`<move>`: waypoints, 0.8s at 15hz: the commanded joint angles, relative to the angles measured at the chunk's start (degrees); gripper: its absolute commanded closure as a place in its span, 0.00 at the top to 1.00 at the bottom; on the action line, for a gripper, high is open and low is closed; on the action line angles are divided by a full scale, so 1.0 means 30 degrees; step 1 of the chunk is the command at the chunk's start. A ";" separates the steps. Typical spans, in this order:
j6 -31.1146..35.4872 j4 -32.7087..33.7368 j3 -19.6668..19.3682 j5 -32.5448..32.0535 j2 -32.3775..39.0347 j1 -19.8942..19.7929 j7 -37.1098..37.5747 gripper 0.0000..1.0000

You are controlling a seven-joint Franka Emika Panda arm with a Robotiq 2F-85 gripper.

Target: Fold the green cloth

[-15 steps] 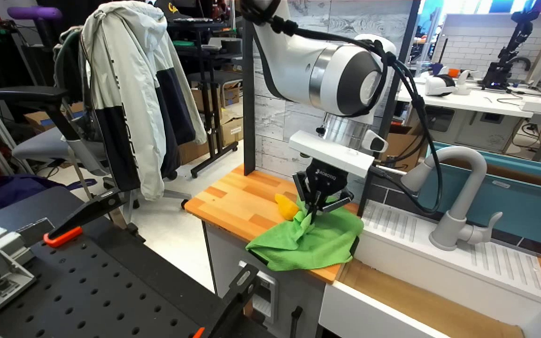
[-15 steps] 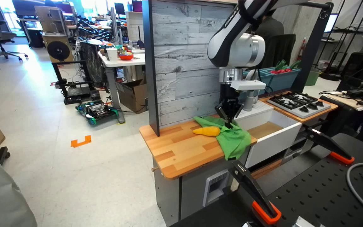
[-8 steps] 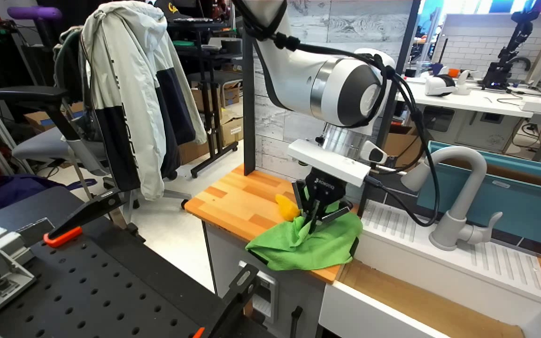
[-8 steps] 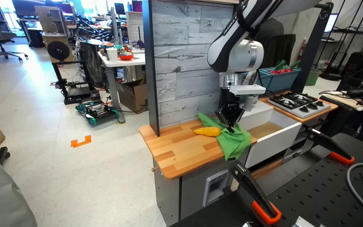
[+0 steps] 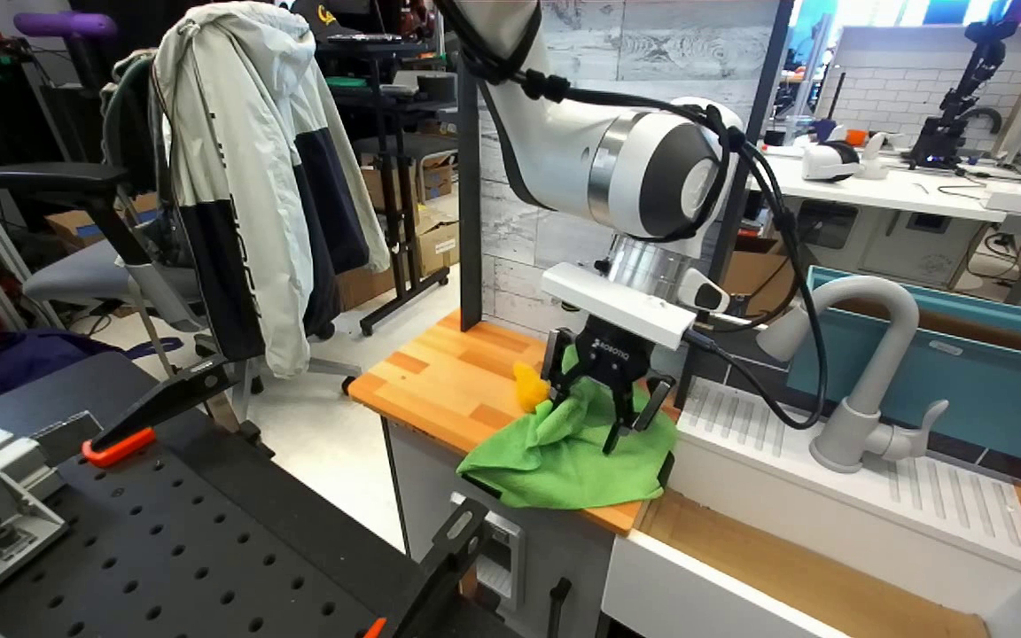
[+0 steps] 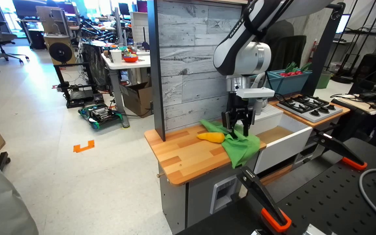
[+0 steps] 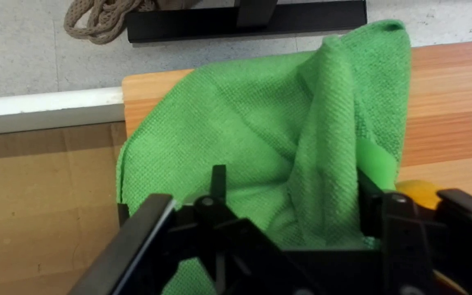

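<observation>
The green cloth (image 5: 564, 474) lies rumpled on the wooden counter, its near part draped over the front edge. In the wrist view a raised ridge runs up the cloth (image 7: 240, 119), right of its middle. My gripper (image 5: 582, 425) is low over the cloth in both exterior views, jaws spread apart. From the wrist, the gripper (image 7: 290, 174) has that ridge standing between its fingers, close beside the right fingertip (image 7: 368, 196); the left fingertip (image 7: 218, 178) is away from it. Whether the tips press on the cloth I cannot tell.
An orange carrot-shaped thing (image 6: 212, 137) lies beside the cloth on the wooden counter (image 6: 188, 153), close to one finger. The sink (image 5: 741, 523) adjoins the counter, with its grey faucet (image 5: 865, 372) nearby. A grey plank wall (image 6: 191, 75) rises behind.
My gripper first came down a little, shut, onto the bunched cloth. Then its jaws spread, the pinched cloth came loose, and the carrot-shaped thing shifted slightly away from the cloth.
</observation>
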 commanded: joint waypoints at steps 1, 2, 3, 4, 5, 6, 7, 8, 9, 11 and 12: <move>-0.0718 0.1770 -0.0422 0.0045 0.0905 0.0034 0.0234 1.00; -0.0702 0.1771 -0.0428 0.0037 0.0907 0.0052 0.0272 1.00; -0.0684 0.1743 -0.0430 0.0035 0.0881 0.0068 0.0300 1.00; -0.0676 0.1729 -0.0432 0.0035 0.0868 0.0079 0.0316 1.00; -0.0653 0.1696 -0.0431 0.0036 0.0835 0.0092 0.0339 1.00; -0.0597 0.1604 -0.0428 0.0041 0.0753 0.0098 0.0353 1.00; -0.0527 0.1475 -0.0412 0.0058 0.0627 0.0085 0.0339 1.00; -0.0496 0.1390 -0.0397 0.0066 0.0541 0.0075 0.0316 1.00; -0.0422 0.1247 -0.0394 0.0059 0.0416 0.0082 0.0304 1.00; -0.0245 0.0902 -0.0370 0.0041 0.0087 0.0126 0.0279 1.00; 0.0001 0.0573 -0.0340 0.0036 -0.0193 0.0149 0.0241 1.00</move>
